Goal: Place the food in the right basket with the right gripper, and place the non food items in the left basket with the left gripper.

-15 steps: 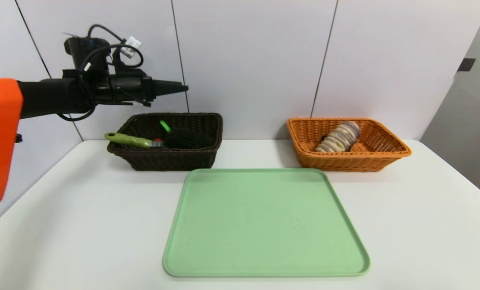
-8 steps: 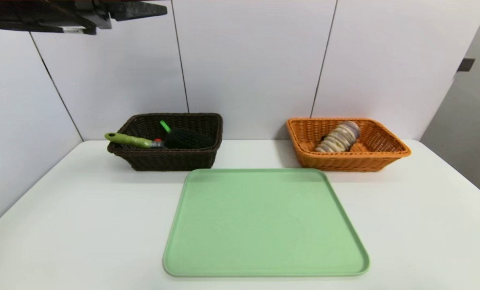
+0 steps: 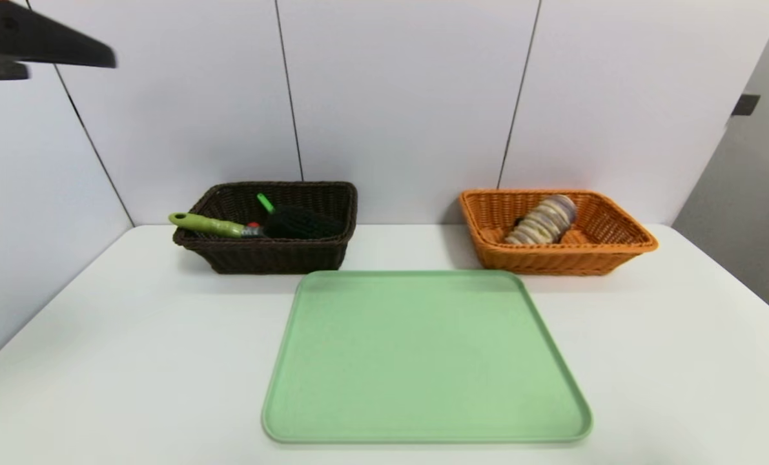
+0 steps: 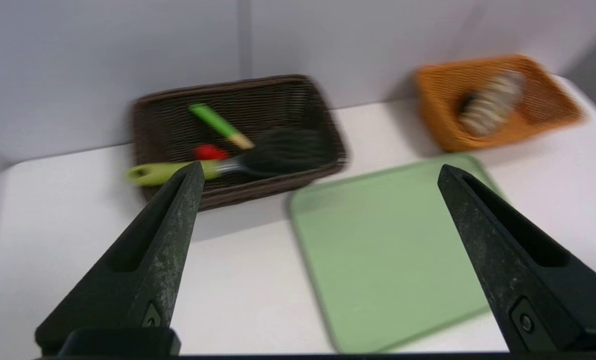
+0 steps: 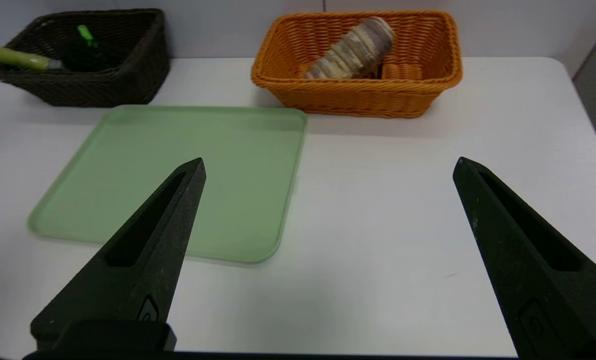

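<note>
The dark brown left basket (image 3: 268,255) holds the non food items: a black brush with an olive-green handle (image 3: 206,224), a red toy (image 3: 253,225) and a spoon of which only the green handle (image 3: 265,202) shows. In the orange right basket (image 3: 552,261) lies the striped beige roll (image 3: 542,219), and something dark is mostly hidden behind it. My left gripper (image 4: 319,169) hangs open and empty, high above the table's left side; one of its fingers (image 3: 68,55) shows at the head view's top left. My right gripper (image 5: 328,162) is open and empty over the table's right front.
A pale green tray (image 3: 423,355) with nothing on it lies in the middle of the white table (image 3: 132,361), in front of both baskets. A panelled wall stands right behind the baskets.
My left arm has risen from above the dark basket and drawn back to the left, its jaws spreading wider. The baskets and their contents have not moved.
</note>
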Robot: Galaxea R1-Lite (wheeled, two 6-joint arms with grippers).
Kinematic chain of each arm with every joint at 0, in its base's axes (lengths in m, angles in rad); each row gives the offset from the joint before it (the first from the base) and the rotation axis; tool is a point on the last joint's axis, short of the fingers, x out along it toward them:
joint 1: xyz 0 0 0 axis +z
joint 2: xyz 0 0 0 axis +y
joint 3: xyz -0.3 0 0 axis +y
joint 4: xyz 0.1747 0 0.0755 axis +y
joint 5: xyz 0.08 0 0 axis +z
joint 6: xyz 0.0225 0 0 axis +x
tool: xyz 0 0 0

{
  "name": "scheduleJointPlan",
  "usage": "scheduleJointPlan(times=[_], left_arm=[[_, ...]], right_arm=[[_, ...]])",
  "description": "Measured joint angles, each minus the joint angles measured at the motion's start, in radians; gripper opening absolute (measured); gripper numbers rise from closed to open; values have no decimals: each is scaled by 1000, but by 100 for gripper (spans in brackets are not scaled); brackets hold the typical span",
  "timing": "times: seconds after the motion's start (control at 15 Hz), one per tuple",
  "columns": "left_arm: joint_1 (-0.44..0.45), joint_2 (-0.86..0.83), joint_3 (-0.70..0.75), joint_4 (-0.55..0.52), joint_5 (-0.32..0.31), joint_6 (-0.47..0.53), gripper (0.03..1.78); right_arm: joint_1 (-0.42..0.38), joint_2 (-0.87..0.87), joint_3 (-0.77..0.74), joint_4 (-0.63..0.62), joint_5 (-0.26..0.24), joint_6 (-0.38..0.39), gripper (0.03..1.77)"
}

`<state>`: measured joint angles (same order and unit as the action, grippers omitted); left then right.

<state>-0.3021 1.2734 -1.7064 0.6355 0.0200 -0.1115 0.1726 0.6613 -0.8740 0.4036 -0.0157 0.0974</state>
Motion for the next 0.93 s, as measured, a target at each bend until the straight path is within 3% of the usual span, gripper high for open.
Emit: scheduleJointPlan(times=[0.13, 0.27, 0.47, 0.8, 0.93], left_arm=[[121, -108, 126, -23, 96, 5, 167], [224, -220, 292, -66, 96, 7, 167], [341, -419, 543, -143, 66, 9, 168], [389, -723, 795, -167, 42, 40, 169], [391, -843, 886, -170, -6, 84, 169]], right_arm=[[-3, 32, -6, 1, -72, -19, 171], [-9, 35, -1, 0, -124, -24, 171], [-25, -30, 37, 1, -141, -25, 171], [-58, -246, 180, 1, -148, -45, 171], [-72, -322, 240, -24, -190, -28, 171]])
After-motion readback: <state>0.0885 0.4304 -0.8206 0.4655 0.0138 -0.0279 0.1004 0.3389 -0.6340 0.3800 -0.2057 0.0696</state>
